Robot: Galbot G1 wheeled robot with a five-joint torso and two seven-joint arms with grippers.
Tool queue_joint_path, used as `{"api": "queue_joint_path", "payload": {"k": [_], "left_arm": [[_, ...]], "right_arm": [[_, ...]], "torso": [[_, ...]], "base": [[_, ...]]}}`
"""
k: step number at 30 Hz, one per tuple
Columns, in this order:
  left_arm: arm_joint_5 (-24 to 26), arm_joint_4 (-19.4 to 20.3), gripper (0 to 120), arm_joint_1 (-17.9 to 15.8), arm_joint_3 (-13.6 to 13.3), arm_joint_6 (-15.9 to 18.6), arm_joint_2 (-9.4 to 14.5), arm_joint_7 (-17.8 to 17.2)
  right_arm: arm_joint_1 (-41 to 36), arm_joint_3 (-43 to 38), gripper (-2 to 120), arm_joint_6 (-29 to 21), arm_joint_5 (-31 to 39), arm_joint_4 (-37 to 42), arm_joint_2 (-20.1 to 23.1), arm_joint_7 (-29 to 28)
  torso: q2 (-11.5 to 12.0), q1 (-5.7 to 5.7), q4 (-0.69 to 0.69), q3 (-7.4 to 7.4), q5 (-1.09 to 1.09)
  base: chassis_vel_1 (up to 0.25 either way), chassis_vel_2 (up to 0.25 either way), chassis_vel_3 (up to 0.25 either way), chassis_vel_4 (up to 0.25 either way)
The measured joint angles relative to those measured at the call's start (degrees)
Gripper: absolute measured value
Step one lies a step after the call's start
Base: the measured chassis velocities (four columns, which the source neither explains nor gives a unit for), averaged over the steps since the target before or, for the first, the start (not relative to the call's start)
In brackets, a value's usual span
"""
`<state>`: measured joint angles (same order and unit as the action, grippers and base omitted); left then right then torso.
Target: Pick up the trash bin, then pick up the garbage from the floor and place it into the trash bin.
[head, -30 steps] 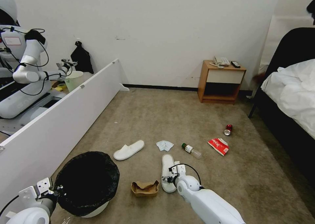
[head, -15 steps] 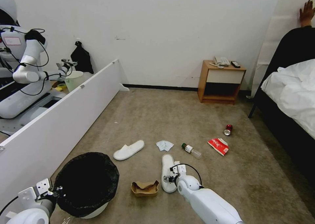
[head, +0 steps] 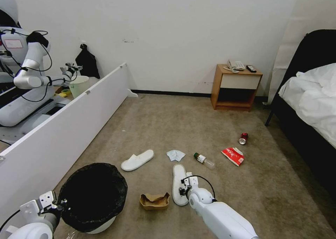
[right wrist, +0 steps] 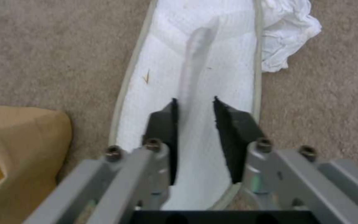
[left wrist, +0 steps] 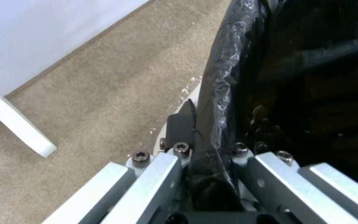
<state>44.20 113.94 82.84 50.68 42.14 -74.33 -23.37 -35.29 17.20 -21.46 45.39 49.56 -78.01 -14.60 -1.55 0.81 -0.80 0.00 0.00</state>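
Even, soft indoor light, shadows faint. Head view sharp, bowed at edges. Wrist views soft, near metal blurred; glare on black bag [left wrist: 224,62].

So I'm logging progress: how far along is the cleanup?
Done: the left gripper is clamped on the rim of the black-lined white trash bin. In hand: the closing right gripper sits over a white slipper. Left: nothing binned yet; the cardboard scrap and red can lie on the carpet.

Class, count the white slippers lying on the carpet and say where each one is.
2. One slipper lies beyond the black-lined trash bin, left of the tissue. The other slipper lies beside the cardboard scrap, directly under the right hand. None seems hidden.
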Motion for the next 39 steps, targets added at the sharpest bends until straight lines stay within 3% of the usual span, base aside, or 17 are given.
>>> {"api": "queue_joint_path", "payload": {"k": [2,25,39], "left_arm": [[-0.02,0.01,1,0.00,-0.06,0.00,-0.11,0.02],[-1.49,0.02,1,0.72,-0.37,-0.25,-1.26,1.07],[-1.50,0.31,1,0.77,-0.50,-0.44,-1.66,1.28]], "right_arm": [[0.14,0.10,16,0.26,-0.37,-0.88,-0.37,0.25],[2.24,1.01,12,1.69,-1.27,-4.48,-3.13,1.15],[2.98,1.32,11,-0.06,-2.78,-7.93,-4.39,0.89]], "torso": [[0.00,0.00,0.00,0.00,0.00],[0.00,0.00,0.01,0.00,0.00],[0.00,0.00,0.00,0.00,0.00]], "base": [[0.000,0.000,0.000,0.000],[0.000,0.000,0.000,0.000],[0.000,0.000,0.000,0.000]]}}
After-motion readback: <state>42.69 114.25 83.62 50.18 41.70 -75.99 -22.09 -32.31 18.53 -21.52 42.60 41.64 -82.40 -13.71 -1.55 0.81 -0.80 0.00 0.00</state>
